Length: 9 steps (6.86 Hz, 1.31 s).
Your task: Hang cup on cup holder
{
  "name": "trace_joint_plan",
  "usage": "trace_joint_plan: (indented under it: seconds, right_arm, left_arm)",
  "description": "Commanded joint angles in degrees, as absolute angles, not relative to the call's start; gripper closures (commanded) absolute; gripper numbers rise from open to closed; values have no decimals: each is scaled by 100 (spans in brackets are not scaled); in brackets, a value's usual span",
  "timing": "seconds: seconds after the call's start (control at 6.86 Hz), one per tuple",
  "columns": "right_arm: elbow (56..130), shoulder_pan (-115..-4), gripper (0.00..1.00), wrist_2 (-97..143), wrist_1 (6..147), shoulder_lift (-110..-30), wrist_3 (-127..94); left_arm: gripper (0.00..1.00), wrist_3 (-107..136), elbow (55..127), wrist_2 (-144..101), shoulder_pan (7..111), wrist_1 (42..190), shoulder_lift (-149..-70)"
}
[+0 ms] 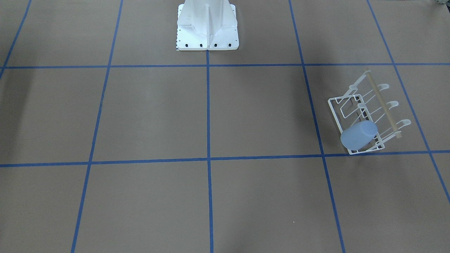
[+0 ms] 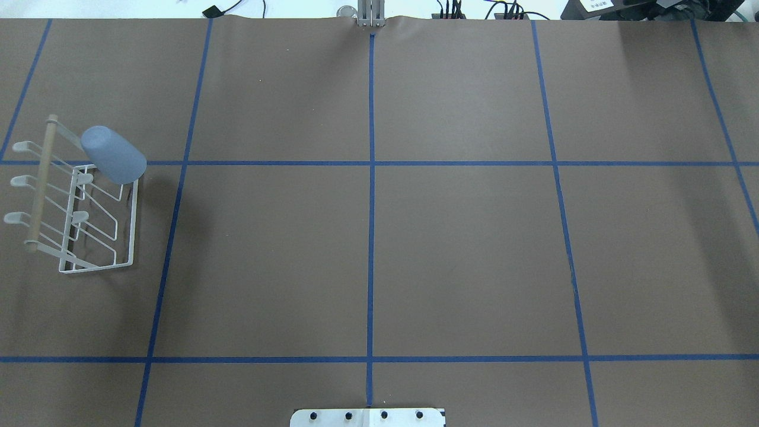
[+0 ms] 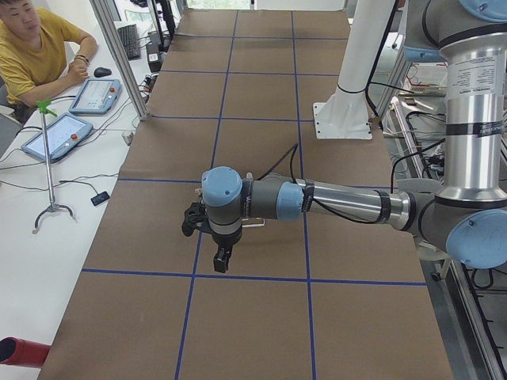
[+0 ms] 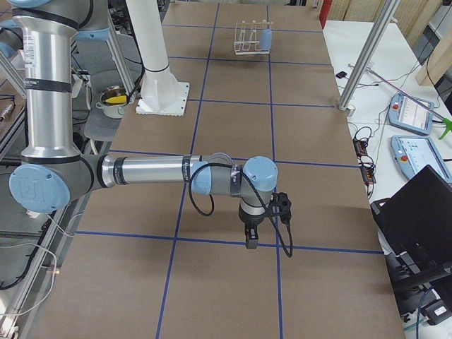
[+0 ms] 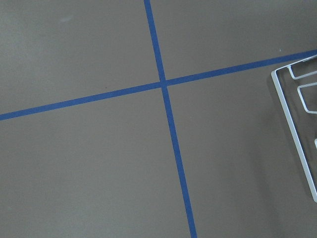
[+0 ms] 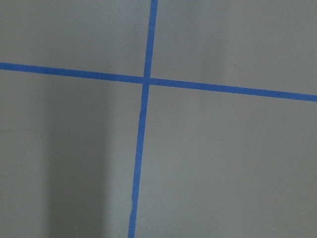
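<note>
The light blue cup (image 1: 358, 134) sits upside down and tilted on an end prong of the white wire cup holder (image 1: 334, 112), near the tan rod. In the overhead view the cup (image 2: 114, 155) and cup holder (image 2: 135, 225) are at the table's left edge. Both also show far off in the exterior right view, cup (image 4: 266, 37) and cup holder (image 4: 245, 42). A corner of the cup holder (image 5: 292, 129) shows in the left wrist view. My left gripper (image 3: 220, 265) points down, apart from the cup; I cannot tell if it is open. My right gripper (image 4: 251, 244) points down at the other end; I cannot tell its state.
The white robot pedestal (image 1: 207, 24) stands at the table's robot-side edge. An operator (image 3: 32, 47) sits at a side desk with tablets (image 3: 71, 131). A laptop (image 4: 417, 219) and a pendant (image 4: 417, 152) lie beside the table. Blue tape lines grid the brown table (image 2: 462, 255).
</note>
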<state>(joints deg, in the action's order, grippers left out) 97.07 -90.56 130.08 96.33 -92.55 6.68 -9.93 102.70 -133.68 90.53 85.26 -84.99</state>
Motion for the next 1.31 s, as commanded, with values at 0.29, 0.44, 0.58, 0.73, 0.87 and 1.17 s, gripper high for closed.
trace_joint_plan:
  seconds: [0.29, 0.44, 0.58, 0.73, 0.87, 1.17]
  right_arm:
    - [9686, -9061, 0, 13008, 9633, -9272, 677]
    - [9686, -9053, 0, 13008, 9633, -9272, 677]
    - [9686, -9053, 0, 13008, 9633, -9272, 677]
    - [9686, -9053, 0, 13008, 9633, -9272, 677]
    - [9686, -9053, 0, 13008, 9633, -9272, 677]
    - [9686, -9053, 0, 13008, 9633, -9272, 677]
  left_arm:
    - [1, -993, 10292, -13368, 9053, 8525, -8473]
    - [1, -993, 10292, -13368, 9053, 8534, -8464]
    - [1, -993, 10318, -13368, 9053, 8525, -8473]
    - [1, -993, 10336, -13368, 9053, 8525, -8464]
    - [1, -993, 10353, -13359, 9053, 8525, -8464]
    - [1, -993, 10354, -13359, 9053, 8525, -8446]
